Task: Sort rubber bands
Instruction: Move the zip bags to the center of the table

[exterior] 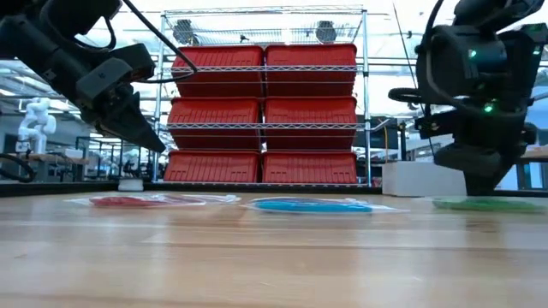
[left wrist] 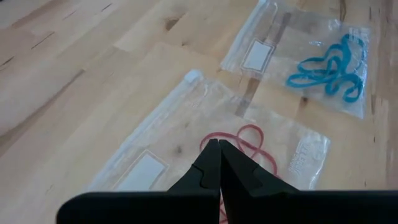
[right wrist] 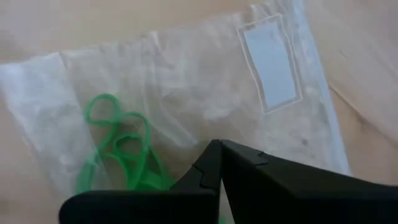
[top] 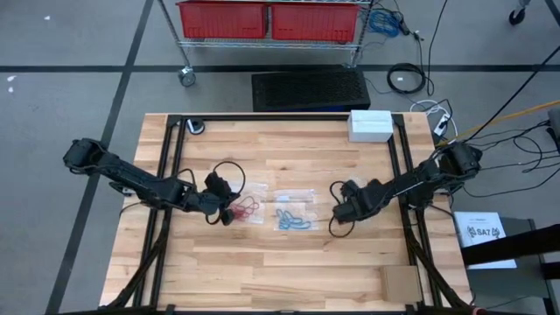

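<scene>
Left tool (left wrist: 219,144): fingers pressed together, pinching nothing; it hangs just above the red bands, at about 9 o'clock from the desk's middle in the high view.
Right tool (right wrist: 221,144): fingers pressed together, nothing between them; it hangs over the green bands, at about 3 o'clock from the desk's middle.
Red rubber bands (left wrist: 249,144): lying on a clear plastic bag (left wrist: 161,134), on the left.
Blue rubber bands (top: 293,219): heaped on a second clear bag (left wrist: 273,46) near the desk's middle, between the two tools.
Green rubber bands (right wrist: 121,152): on a third clear bag (right wrist: 205,81), on the right, partly hidden by the right tool.
Desk (top: 262,271): pale wooden planks.
White box (top: 370,124): at about 1 o'clock, near the far edge.
</scene>
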### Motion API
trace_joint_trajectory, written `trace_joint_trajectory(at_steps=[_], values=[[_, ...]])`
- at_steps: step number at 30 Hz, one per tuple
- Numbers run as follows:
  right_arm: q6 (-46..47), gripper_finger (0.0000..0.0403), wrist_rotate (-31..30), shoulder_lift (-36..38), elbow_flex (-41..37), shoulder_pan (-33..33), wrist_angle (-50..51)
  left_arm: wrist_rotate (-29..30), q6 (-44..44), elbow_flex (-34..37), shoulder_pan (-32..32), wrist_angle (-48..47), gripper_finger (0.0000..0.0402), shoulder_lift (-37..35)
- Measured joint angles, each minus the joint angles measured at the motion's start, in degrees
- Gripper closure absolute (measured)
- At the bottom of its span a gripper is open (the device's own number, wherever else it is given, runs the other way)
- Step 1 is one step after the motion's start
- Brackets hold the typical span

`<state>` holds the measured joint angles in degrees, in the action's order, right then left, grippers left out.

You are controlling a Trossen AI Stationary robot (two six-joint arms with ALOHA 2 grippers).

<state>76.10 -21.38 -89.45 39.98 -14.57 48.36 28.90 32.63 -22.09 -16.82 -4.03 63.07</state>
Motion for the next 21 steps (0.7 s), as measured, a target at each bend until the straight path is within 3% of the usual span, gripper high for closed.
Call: trace_joint_trajectory(at_steps=[12,21], values=[[-33.4,0.0403,2.0,0.0,1.4,-4.0,-5.1,-0.3,-1.5,0.0,0.0,0.0,0.0399,0.0],[-42.3,0.0403,2.3,-0.1,5.1,-4.3,-4.2,-0.3,-1.5,0.0,0.0,0.1,0.0399,0.0]])
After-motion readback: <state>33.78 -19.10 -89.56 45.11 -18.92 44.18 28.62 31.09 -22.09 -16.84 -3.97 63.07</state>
